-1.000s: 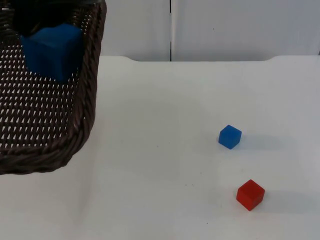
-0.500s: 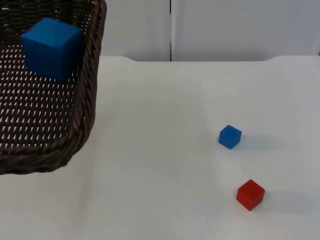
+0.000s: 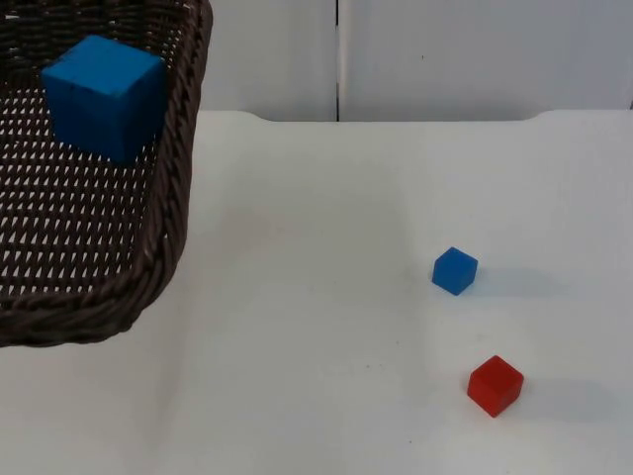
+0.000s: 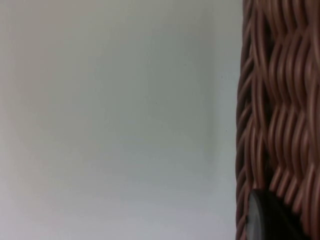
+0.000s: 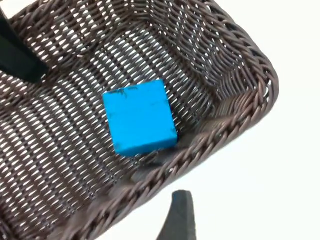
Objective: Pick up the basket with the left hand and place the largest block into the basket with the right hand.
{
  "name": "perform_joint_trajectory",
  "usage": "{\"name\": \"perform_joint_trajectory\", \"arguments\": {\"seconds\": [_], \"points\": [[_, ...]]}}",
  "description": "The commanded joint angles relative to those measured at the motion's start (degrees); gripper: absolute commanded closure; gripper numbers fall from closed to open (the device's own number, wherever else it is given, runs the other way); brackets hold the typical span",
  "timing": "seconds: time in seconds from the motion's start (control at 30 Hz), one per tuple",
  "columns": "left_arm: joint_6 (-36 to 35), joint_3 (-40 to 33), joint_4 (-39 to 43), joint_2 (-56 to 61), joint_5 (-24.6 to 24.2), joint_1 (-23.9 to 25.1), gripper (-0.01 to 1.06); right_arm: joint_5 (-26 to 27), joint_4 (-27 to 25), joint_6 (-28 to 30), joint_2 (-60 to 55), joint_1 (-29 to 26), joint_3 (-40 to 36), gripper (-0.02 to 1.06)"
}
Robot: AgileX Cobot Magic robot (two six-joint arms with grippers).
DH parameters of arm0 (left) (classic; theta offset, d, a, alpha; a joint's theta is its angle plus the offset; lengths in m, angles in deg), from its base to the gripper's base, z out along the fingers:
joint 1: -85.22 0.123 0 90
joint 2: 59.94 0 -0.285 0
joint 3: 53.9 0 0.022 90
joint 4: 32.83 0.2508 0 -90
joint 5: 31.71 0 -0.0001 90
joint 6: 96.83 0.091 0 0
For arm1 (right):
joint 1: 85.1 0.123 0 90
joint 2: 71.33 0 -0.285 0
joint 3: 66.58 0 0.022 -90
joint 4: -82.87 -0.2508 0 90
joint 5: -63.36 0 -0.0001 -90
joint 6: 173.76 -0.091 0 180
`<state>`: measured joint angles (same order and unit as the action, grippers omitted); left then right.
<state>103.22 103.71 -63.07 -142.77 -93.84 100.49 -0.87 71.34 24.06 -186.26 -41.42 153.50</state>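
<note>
Since a second ago the dark shape that hung over the large blue cube [image 3: 104,96] has gone from above it, while the cube itself and everything around it lie as they did. That cube sits on the floor of the dark brown woven wicker basket [image 3: 170,198], close against one side wall and near a corner, flat on one face; the right wrist view looks down on it [image 5: 139,116] inside the open weave, with the thick braided rim [image 5: 240,115] running just beside it. In the top view the basket stands at the left, its far rim crossing in front of the grey partition wall [image 3: 475,59]. The left tool [image 4: 265,220] is pressed against the outside of the basket's wicker wall [image 4: 280,100] and grips it. The right tool [image 5: 180,220] hovers just outside the rim, above the basket and holding nothing; it is part open. Well apart from the basket, on the white worktop [image 3: 316,247], lie a small blue cube [image 3: 455,270] and, nearer the camera and just to its right, a small red cube [image 3: 496,385], the two near each other but not touching.
</note>
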Motion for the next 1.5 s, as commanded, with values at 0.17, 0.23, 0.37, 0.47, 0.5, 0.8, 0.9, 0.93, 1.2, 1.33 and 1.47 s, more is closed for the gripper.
{"name": "perform_joint_trajectory", "arguments": {"seconds": [0.17, 0.23, 0.37, 0.47, 0.5, 0.8, 0.9, 0.93, 1.2, 1.33, 1.47], "points": [[0.2, 0.2, -1.7, 0.7, 0.0, 0.1, 1.05, 2.3, -1.0, -0.3, 3.4, -0.2, -6.8, 0.38], [0.2, 0.2, -1.7, 0.7, 0.0, 0.1, 1.05, 4.3, -1.0, -0.3, 4.5, -0.2, -9.8, 0.38], [0.2, 0.2, -1.8, 0.7, 0.0, 0.1, 1.05, 12.2, -1.0, -0.3, 10.8, -0.2, -21.3, 0.38], [0.2, 0.2, -2.1, 0.7, 0.0, 0.1, 1.05, 16.1, -1.0, -0.3, 15.4, -0.2, -27.6, 0.38], [0.2, 0.2, -2.1, 0.7, 0.1, 0.0, 1.05, 17.5, -1.0, -0.3, 17.3, -0.2, -30.2, 0.38], [0.2, 0.2, -2.1, 0.0, 3.0, -3.5, 1.05, 24.6, -1.0, -0.5, 27.3, -0.2, -42.6, 0.38], [0.2, 0.2, -3.8, -2.2, 4.2, -6.1, 1.05, 25.5, -1.0, -1.9, 30.2, -0.2, -45.4, 0.38], [0.2, 0.2, -4.2, -4.0, 4.7, -7.6, 1.05, 25.6, -1.0, -1.9, 31.4, -0.2, -46.0, 0.38], [0.6, 0.2, -5.7, -11.6, 10.8, -14.3, 1.05, 26.1, -0.6, -2.2, 35.1, -0.2, -46.2, 0.38], [2.1, 0.2, -7.4, -16.2, 14.7, -17.0, 1.05, 26.0, -0.5, -2.4, 37.6, -0.2, -46.2, 0.38], [5.7, 0.3, -10.9, -20.2, 17.0, -18.7, 1.05, 26.0, -0.5, -2.4, 40.1, -0.2, -46.2, 0.38]]}}
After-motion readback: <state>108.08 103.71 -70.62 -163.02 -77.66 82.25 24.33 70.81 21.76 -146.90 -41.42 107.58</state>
